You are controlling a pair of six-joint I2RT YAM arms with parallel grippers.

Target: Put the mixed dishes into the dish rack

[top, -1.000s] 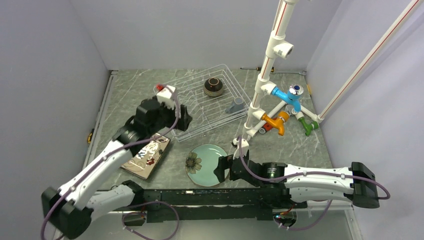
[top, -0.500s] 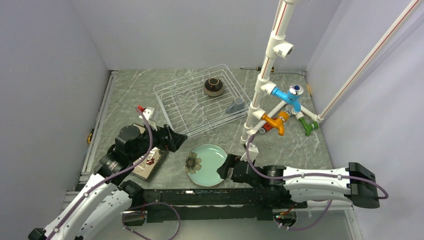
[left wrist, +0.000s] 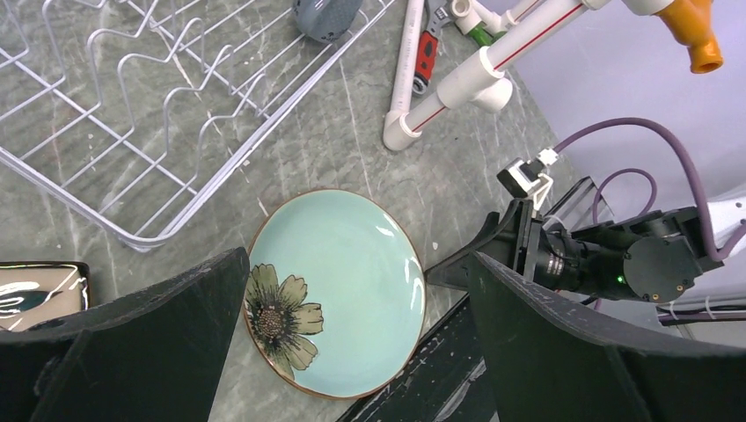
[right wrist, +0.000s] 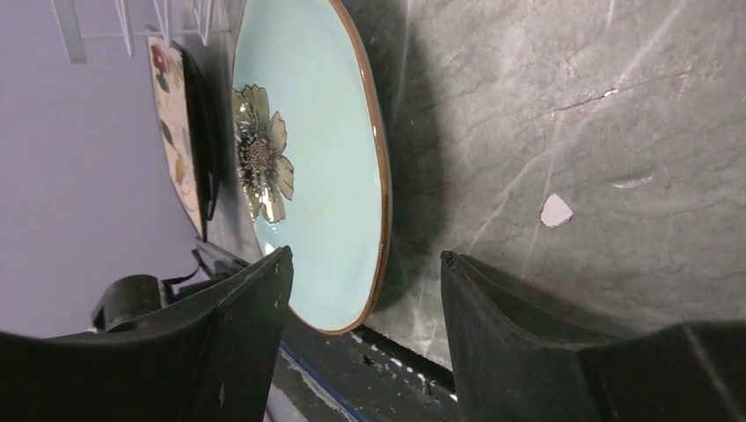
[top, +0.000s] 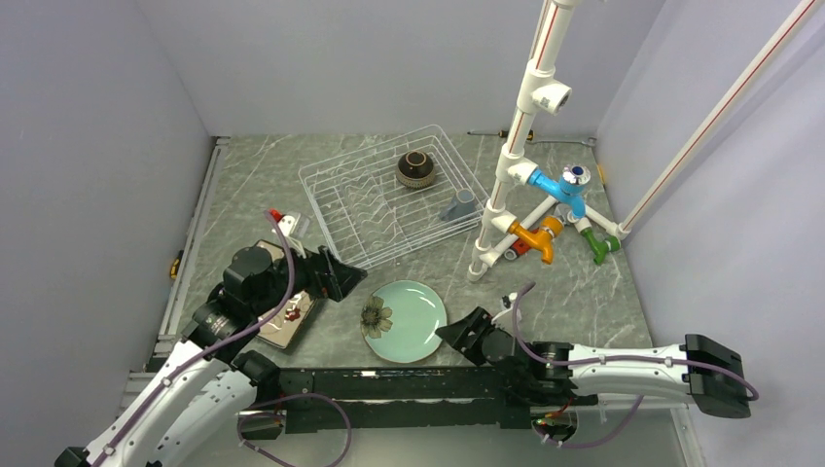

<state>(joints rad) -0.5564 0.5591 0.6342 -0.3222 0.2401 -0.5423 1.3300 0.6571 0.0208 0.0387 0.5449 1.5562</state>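
Straddles rim of pale green plate [right wrist: 308, 158] with right gripper [right wrist: 365, 259] unclenched; calls next for clamping, then lifting toward dish rack [top: 375, 209].

The dish rack [top: 370, 209] sits at the middle of the bench [top: 584, 292], toward the back. In it, the bowl [top: 416, 168] is toward the back, a bit right of centre, and the mug [top: 459, 205] is nearer, by the right side. The pipe stand [top: 506, 185] rises just right of the rack. The round plate [top: 404, 321] lies before the rack, near the front edge. Left of it, the square plates [top: 282, 316] are stacked one on the other, partly under the left arm. The left hand [top: 340, 274] hangs between stack and round plate; the right hand [top: 457, 326] is at that plate's right edge, rim between its fingers [right wrist: 255, 299].
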